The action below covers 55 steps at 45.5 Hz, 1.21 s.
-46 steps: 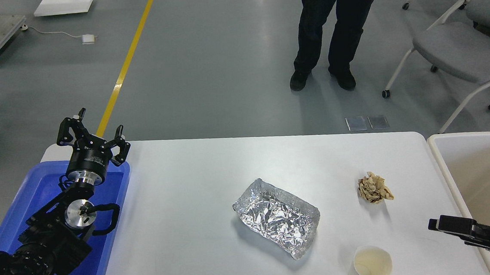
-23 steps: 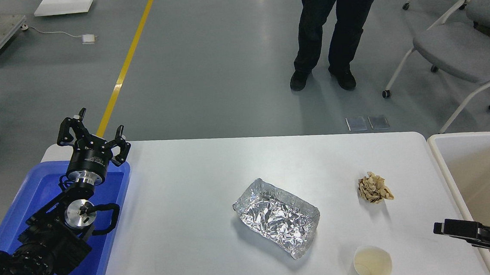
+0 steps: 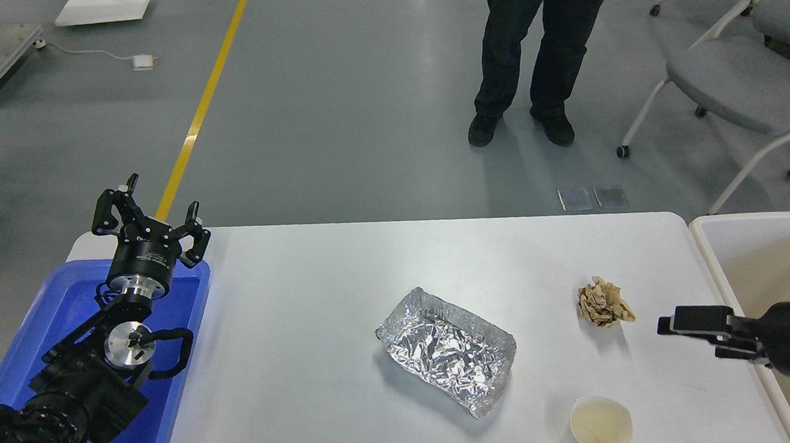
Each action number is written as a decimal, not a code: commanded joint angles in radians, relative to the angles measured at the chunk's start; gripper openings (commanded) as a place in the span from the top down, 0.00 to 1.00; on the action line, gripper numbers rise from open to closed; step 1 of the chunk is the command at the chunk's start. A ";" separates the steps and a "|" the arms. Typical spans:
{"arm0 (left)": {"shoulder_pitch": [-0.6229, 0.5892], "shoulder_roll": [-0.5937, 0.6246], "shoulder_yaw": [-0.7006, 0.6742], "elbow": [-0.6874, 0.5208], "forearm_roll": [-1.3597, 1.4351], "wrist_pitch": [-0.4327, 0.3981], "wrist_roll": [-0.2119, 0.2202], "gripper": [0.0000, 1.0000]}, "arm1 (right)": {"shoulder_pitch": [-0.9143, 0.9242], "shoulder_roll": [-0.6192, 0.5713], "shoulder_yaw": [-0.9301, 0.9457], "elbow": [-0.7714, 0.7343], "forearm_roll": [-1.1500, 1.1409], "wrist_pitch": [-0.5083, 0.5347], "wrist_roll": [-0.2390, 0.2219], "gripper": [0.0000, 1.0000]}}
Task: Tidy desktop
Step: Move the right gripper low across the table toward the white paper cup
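desktop (image 3: 318, 310): plain white
tray (image 3: 47, 322): bright blue
foil container (image 3: 446, 350): crinkled silver
paper ball (image 3: 604, 302): tan, creased
cup (image 3: 600, 427): white, pale yellowish inside
bin (image 3: 732, 274): off-white
grippers, left (image 3: 146, 214) and right (image 3: 680, 320): black
floor stripe (image 3: 206, 99): yellow on grey

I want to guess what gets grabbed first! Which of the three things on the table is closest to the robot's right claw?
The crumpled brown paper ball. The right gripper is just beside it; the white paper cup and silver foil tray lie farther off.
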<state>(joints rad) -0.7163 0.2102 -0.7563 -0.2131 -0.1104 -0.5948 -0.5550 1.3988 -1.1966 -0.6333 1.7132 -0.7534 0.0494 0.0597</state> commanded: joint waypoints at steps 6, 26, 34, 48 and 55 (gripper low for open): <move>0.000 0.000 0.000 0.001 0.000 0.000 0.000 0.00 | 0.313 0.274 -0.569 -0.003 0.074 -0.183 0.055 0.00; 0.000 0.000 0.000 0.000 0.000 0.000 0.000 0.00 | 0.396 0.425 -0.729 0.017 0.141 -0.212 0.107 0.00; 0.000 0.000 0.002 0.001 0.000 0.000 0.000 0.00 | 0.422 0.472 -0.778 0.031 0.198 -0.233 0.129 0.00; 0.000 0.000 0.002 0.001 0.000 0.001 0.001 0.00 | 0.488 0.670 -0.862 0.032 0.400 -0.240 0.241 0.00; 0.000 0.000 0.002 0.001 0.000 0.001 0.000 0.00 | 0.500 0.758 -0.861 0.032 0.437 -0.238 0.244 0.00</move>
<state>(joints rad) -0.7164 0.2102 -0.7556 -0.2118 -0.1104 -0.5951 -0.5551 1.8676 -0.5719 -1.4692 1.7436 -0.4124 -0.1878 0.2712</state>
